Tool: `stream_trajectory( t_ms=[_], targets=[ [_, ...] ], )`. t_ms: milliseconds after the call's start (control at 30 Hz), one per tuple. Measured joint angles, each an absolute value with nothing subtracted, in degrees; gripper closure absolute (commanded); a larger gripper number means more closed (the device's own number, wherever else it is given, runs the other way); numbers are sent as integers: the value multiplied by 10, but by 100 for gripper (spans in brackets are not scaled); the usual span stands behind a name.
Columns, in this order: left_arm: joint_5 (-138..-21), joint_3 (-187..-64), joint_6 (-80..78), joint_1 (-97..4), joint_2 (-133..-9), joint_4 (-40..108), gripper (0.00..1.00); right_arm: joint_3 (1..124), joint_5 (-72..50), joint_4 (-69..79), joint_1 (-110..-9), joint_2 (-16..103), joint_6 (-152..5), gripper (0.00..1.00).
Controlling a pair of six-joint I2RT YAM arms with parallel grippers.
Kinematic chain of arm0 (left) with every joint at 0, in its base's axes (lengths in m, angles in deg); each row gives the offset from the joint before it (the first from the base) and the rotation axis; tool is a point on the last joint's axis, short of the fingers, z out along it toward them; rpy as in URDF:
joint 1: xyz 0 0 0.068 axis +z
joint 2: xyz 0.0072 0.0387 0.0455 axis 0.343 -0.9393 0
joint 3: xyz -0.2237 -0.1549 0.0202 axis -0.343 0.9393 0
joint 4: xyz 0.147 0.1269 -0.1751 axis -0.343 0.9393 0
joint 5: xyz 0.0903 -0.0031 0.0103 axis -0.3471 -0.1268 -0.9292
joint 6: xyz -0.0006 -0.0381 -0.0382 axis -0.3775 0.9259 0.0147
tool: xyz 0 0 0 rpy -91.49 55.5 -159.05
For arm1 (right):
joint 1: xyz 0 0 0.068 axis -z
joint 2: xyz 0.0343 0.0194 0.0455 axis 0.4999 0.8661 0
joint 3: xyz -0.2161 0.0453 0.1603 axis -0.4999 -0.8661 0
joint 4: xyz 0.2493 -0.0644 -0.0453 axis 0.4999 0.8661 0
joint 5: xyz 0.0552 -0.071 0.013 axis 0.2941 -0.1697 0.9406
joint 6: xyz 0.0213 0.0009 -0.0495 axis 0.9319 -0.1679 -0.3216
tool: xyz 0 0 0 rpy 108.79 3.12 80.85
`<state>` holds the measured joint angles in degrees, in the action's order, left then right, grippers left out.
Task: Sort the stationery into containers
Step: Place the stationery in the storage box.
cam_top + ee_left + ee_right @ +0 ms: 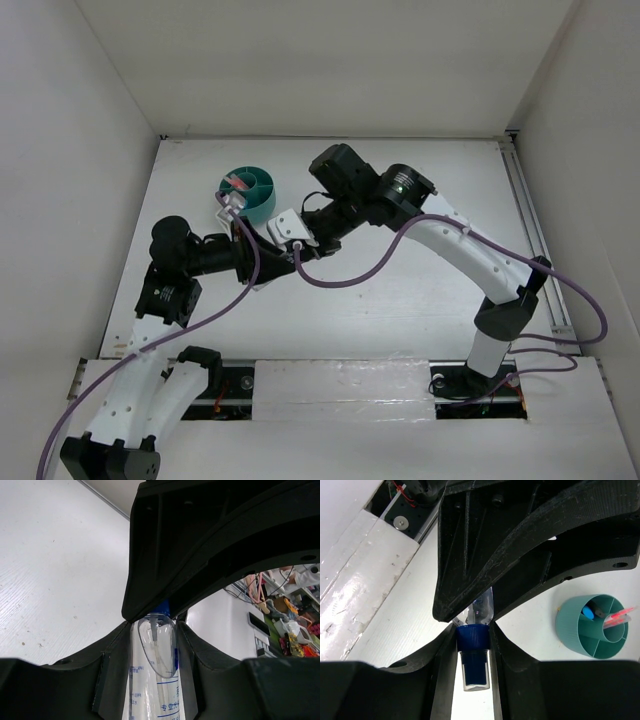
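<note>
A clear-blue tube [152,675] with a ribbed blue cap [472,639] is held between both arms above the table. My left gripper [152,630] is shut on its clear printed body. My right gripper [473,636] is shut on the blue cap end. From above, the left gripper [255,252] and right gripper [290,234] meet nose to nose just in front of the round teal tub [265,206], and they hide the tube. The tub [567,625] has dividers and holds salmon-pink pens [620,615] and a small blue item [588,612].
White walls enclose the table on the left, back and right. A purple cable [350,275] loops down from the right arm over the table's middle. A metal rail [530,230] runs along the right edge.
</note>
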<state>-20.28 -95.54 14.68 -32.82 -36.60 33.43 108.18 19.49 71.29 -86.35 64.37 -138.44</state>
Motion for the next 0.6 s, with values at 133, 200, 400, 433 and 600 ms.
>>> stream_trajectory(
  t_ms=[133,200,400,433,600],
  targets=[
    [-203,-955,147,-328,-366,333,70,1084,194,712,-864,644,-1383,100],
    [-204,-955,147,-328,-366,332,73,1084,194,709,-864,644,-1378,100],
    [-212,-956,145,-327,-363,342,83,1069,194,690,-863,640,-1361,100],
    [-212,-956,144,-327,-363,343,83,1067,195,688,-863,640,-1359,100],
    [-215,-956,143,-327,-363,346,95,1067,194,686,-864,640,-1357,100]
  ],
)
